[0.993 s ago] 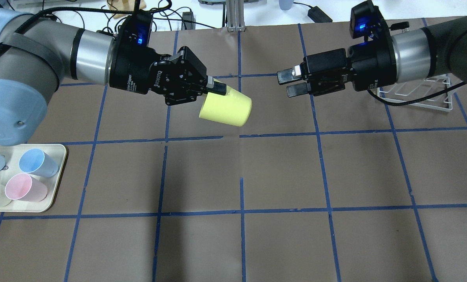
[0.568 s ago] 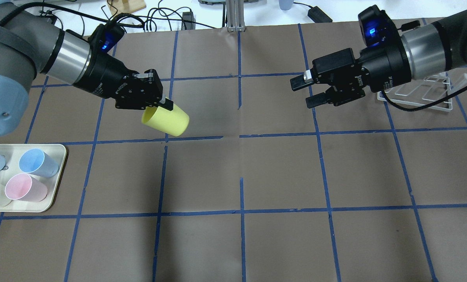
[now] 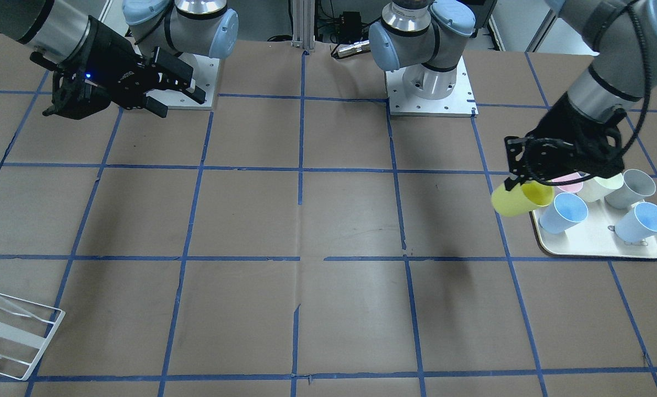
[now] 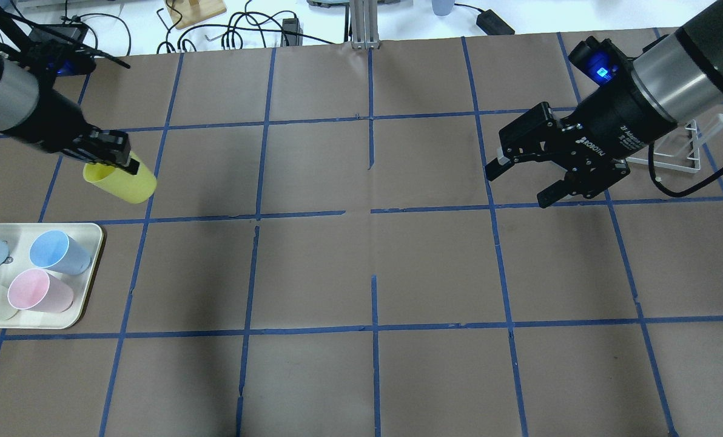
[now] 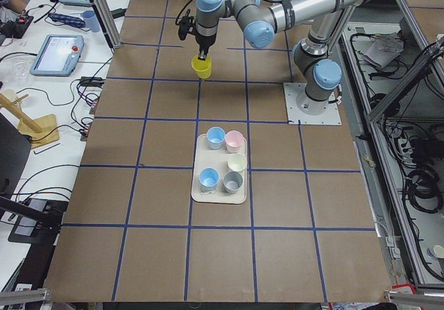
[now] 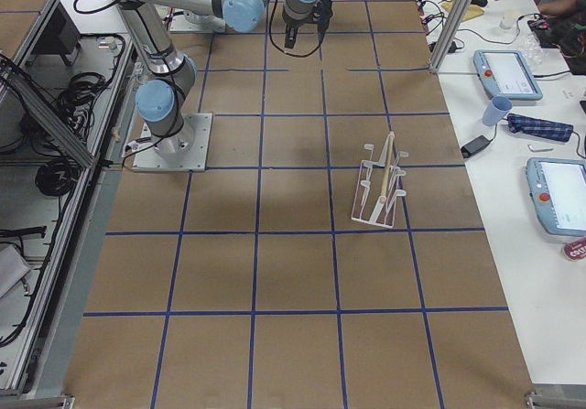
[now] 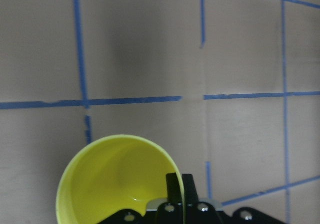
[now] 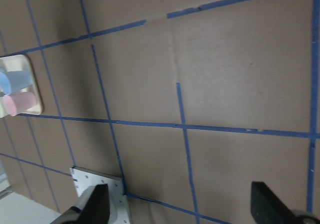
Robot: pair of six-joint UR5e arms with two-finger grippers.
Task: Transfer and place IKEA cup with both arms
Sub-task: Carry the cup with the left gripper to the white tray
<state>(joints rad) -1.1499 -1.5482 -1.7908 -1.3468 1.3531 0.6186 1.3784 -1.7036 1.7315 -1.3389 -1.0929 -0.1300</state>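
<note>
L gripper (image 4: 130, 165) clamped on IKEA cup (image 4: 122, 183) rim, cup tilted below it; R gripper (image 4: 519, 187) wide open, empty.

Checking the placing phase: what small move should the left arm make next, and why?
Probably shift the left gripper toward the tray: the IKEA cup hangs tilted in the air short of the tray, and the right gripper stands open, far off.

Even overhead light, soft arm shadows on paper; wrist views slightly blurry.
</note>
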